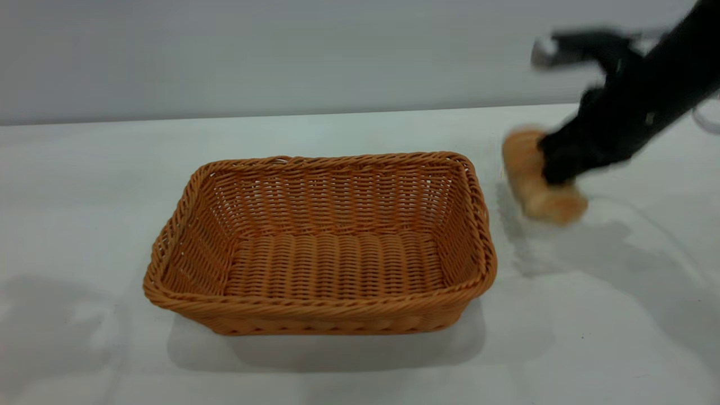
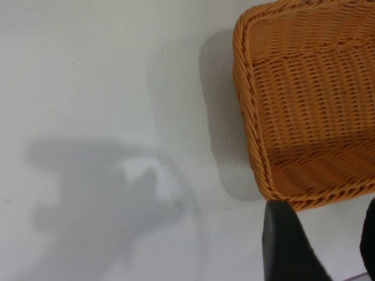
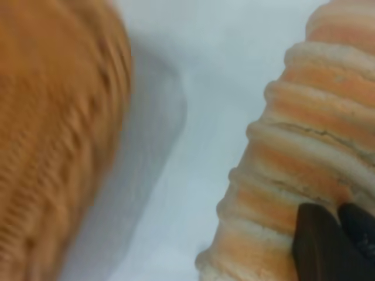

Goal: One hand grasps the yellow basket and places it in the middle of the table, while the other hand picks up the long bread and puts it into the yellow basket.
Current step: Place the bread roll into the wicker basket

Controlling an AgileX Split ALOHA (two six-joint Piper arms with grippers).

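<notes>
Right gripper (image 1: 554,169) grips one long bread (image 1: 537,180) beside one yellow basket (image 1: 320,247).

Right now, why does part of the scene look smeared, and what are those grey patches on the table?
In the exterior view the right gripper and the bread it holds are smeared by motion, while the basket is crisp. In the right wrist view the basket blurs. The grey patches are soft shadows on the table, seen in the left wrist view.
</notes>
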